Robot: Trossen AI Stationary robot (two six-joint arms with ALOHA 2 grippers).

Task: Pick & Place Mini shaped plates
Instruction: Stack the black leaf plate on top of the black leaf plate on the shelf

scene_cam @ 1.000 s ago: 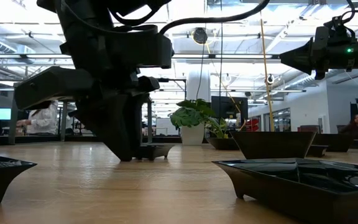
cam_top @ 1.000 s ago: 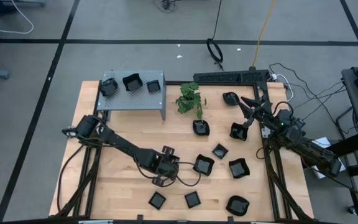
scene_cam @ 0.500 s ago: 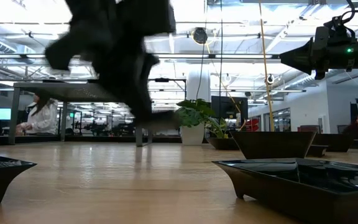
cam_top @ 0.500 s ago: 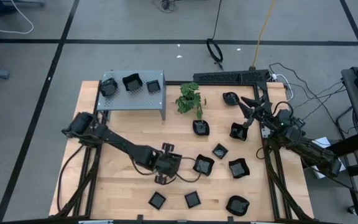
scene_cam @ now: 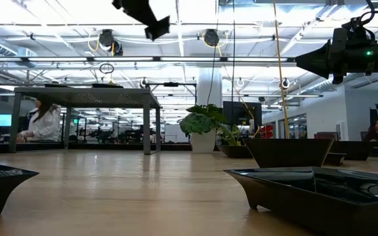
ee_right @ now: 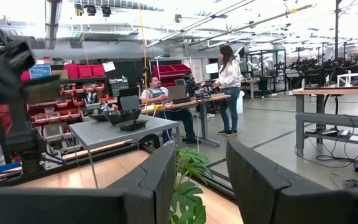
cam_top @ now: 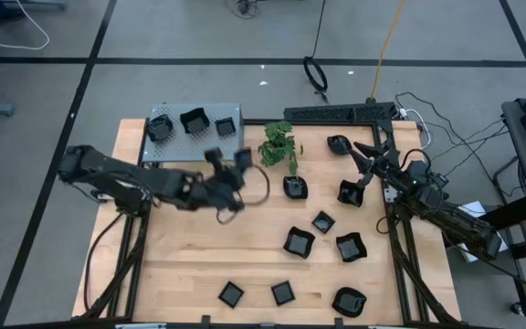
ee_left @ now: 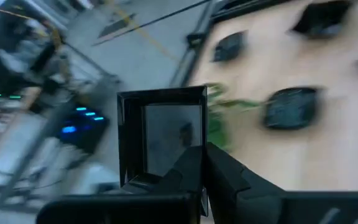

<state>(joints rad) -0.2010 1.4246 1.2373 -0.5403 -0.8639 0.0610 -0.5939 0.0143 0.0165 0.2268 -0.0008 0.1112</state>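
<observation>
Now, step: carrying a plate toward the shelf, as I judge it.
Left gripper (cam_top: 229, 164): in the air just off the shelf's (cam_top: 193, 144) front right corner, between shelf and plant (cam_top: 279, 146); fingers pinched on one square plate (ee_left: 162, 138), gripping its rim.
Held plate: well above the tabletop (cam_top: 190, 260), near the shelf edge.
Key relation: the shelf lies just beyond the fingers, on the side away from the plant; three plates already sit along its back, so the free part is its front.
Right gripper (cam_top: 370, 167): waits on the far side of the plant from the shelf, fingers part open, holding nothing.
Other plates: about nine on the tabletop, well apart from the shelf.
Nearer arm: left.
</observation>
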